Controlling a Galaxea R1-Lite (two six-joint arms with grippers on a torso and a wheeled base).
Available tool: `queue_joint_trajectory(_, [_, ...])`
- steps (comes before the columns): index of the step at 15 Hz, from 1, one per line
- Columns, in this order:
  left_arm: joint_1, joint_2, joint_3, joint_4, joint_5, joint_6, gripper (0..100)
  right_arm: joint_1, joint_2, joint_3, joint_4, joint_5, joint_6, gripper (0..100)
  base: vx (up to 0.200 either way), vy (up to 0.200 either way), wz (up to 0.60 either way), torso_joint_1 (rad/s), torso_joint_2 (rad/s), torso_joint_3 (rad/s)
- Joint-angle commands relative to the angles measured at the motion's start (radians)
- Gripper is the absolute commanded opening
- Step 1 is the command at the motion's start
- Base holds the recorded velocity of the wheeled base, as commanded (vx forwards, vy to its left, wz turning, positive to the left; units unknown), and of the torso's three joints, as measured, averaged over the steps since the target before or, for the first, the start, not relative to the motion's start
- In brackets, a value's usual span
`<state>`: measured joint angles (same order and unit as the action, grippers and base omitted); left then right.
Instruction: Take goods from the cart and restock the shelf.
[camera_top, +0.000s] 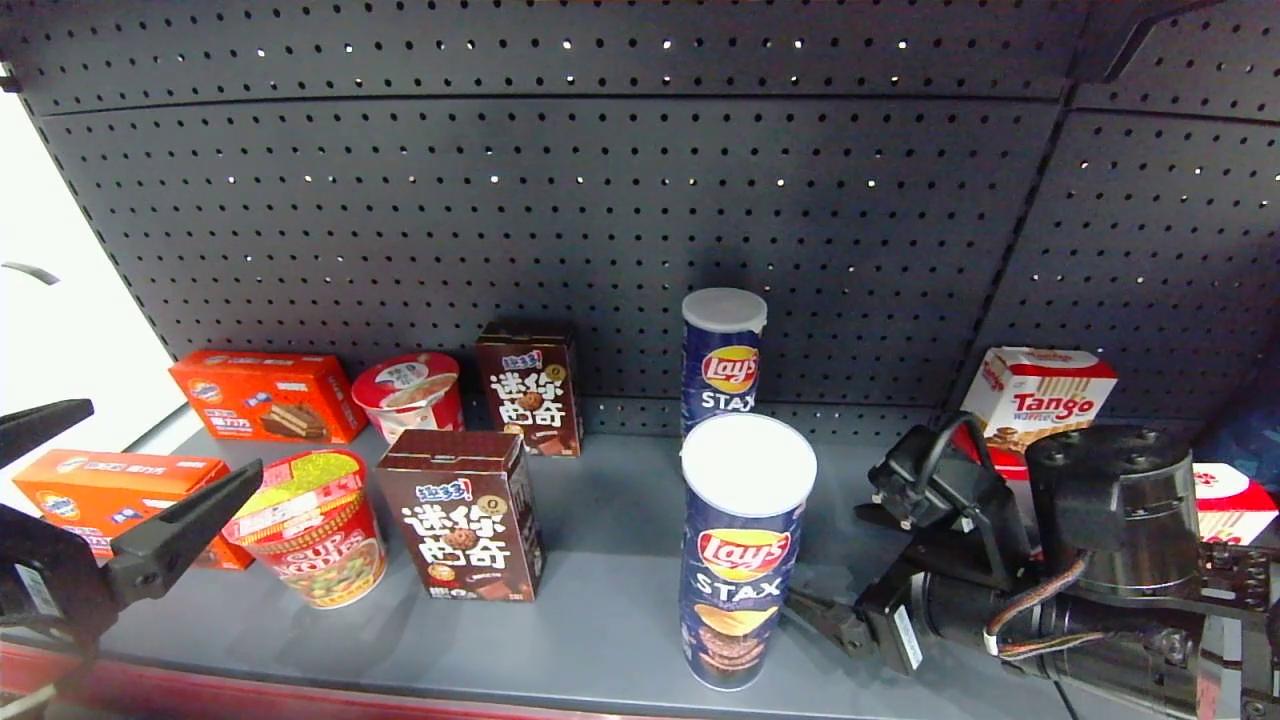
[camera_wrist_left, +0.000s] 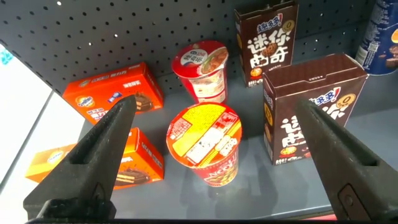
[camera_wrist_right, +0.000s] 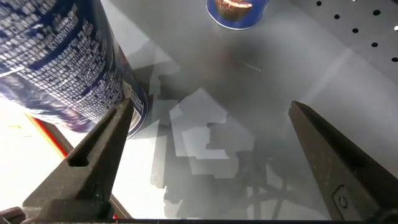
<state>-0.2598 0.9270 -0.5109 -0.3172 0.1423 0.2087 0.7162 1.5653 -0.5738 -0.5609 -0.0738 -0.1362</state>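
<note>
On the grey shelf a tall blue chips can stands near the front edge, with a second can behind it. My right gripper is open, low on the shelf just right of the front can. In the right wrist view the front can stands beside one finger, outside the open gripper, with bare shelf between the fingers. My left gripper is open at the shelf's left front. In the left wrist view it faces a red-and-yellow noodle cup.
Two brown cookie boxes, noodle cups and two orange wafer boxes fill the left half. A red-and-white wafer box stands at the back right. A pegboard wall closes the back.
</note>
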Motion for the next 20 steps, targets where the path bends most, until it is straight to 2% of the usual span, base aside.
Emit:
queue_joint_trajectory(1, [0.004,-0.002,0.0,0.0,0.0,0.0,100,0.0,0.001,0.0,-0.001,0.0,0.0,100,0.0,0.0,0.0,0.0,0.0,0.0])
queue_joint_trajectory(15, [0.01,-0.028,0.035,0.0,0.002,-0.002,100,0.002,-0.011,-0.004,-0.017,-0.012,0.001,100,0.0,0.0,0.0,0.0,0.0,0.0])
queue_joint_trajectory(17, [0.01,-0.048,0.04,0.003,0.002,-0.025,100,-0.006,-0.065,-0.049,-0.019,-0.02,0.003,100,0.0,0.0,0.0,0.0,0.0,0.0])
queue_joint_trajectory(20, [0.011,-0.126,0.124,0.003,0.005,-0.032,100,-0.063,-0.183,-0.089,-0.017,-0.053,0.01,100,0.0,0.0,0.0,0.0,0.0,0.0])
